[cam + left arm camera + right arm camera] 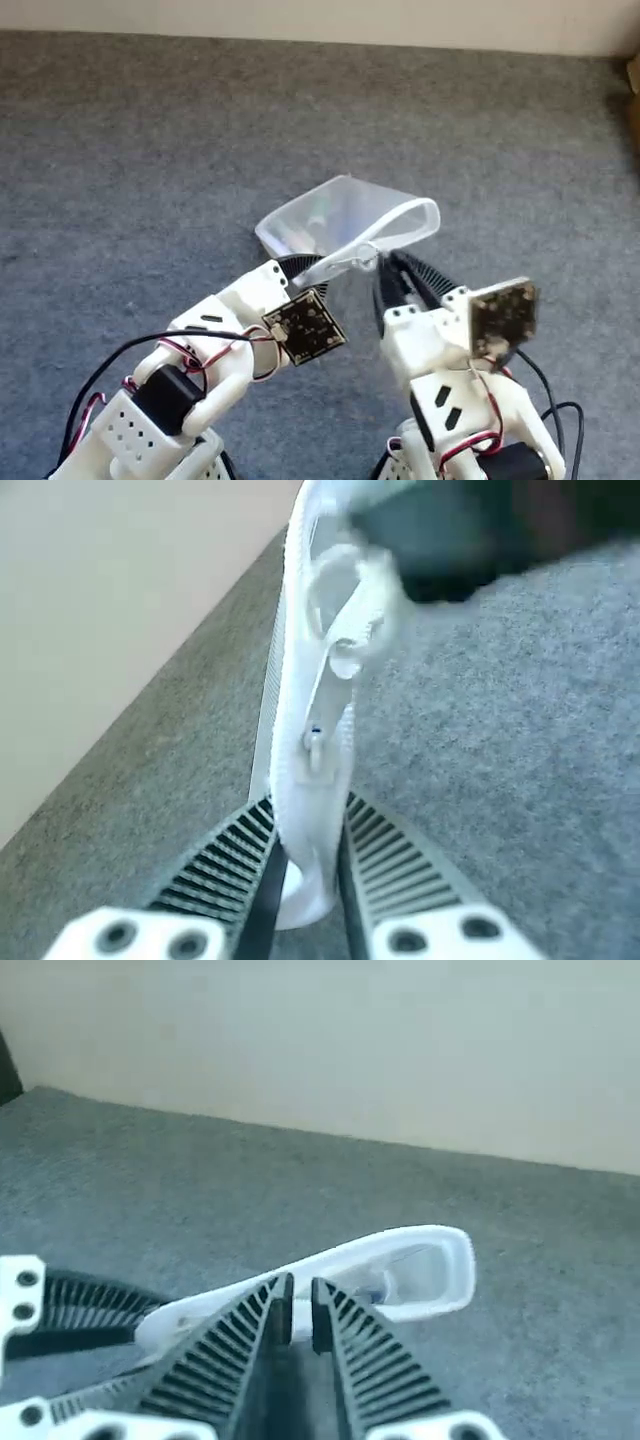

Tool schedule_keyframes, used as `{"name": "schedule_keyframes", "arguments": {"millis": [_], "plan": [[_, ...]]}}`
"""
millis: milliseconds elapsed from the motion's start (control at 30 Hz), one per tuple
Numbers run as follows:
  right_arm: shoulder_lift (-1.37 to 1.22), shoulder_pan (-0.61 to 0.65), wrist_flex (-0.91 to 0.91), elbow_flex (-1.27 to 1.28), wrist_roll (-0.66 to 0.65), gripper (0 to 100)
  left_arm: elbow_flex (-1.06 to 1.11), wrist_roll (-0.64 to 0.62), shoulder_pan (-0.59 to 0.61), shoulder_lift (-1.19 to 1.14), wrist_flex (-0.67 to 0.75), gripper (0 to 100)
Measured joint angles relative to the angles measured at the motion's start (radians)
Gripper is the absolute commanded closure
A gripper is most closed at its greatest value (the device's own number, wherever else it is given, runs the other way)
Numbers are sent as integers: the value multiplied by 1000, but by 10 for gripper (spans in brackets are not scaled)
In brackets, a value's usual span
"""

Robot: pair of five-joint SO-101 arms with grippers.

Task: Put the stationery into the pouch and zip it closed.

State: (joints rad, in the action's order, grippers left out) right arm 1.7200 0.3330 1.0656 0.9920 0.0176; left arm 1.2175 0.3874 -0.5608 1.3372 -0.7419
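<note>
A translucent white pouch [345, 222] hangs above the grey carpet between my two grippers, its mouth open at the far end [425, 1268]. Faint coloured stationery [308, 228] shows through its wall, and a bluish piece [374, 1295] lies inside the mouth. My left gripper [305, 865] is shut on the near end of the pouch's zipper band [300, 730]. In the high view the left gripper [300, 268] sits at the pouch's lower left. My right gripper [301, 1305] is pinched together at the zipper pull [350, 645] on the band's middle, and its tips [381, 264] meet the band.
Grey carpet [130, 150] covers the whole surface around the arms. A pale wall [350, 1030] runs along the far edge. A dark object [633, 100] sits at the far right edge.
</note>
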Motion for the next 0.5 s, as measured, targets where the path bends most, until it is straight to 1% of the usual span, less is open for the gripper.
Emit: {"name": "schedule_keyframes", "arguments": {"millis": [167, 333, 400, 500], "plan": [[2, -77, -158, 123, 0, 995, 0, -17, 0, 0, -5, 994], [0, -97, -170, 146, 0, 991, 0, -18, 3, 3, -17, 994], [0, -97, -146, 146, 0, 956, 0, -18, 6, 5, -18, 994], [0, -83, -89, 146, 0, 871, 0, -18, 8, 6, -20, 994]]}}
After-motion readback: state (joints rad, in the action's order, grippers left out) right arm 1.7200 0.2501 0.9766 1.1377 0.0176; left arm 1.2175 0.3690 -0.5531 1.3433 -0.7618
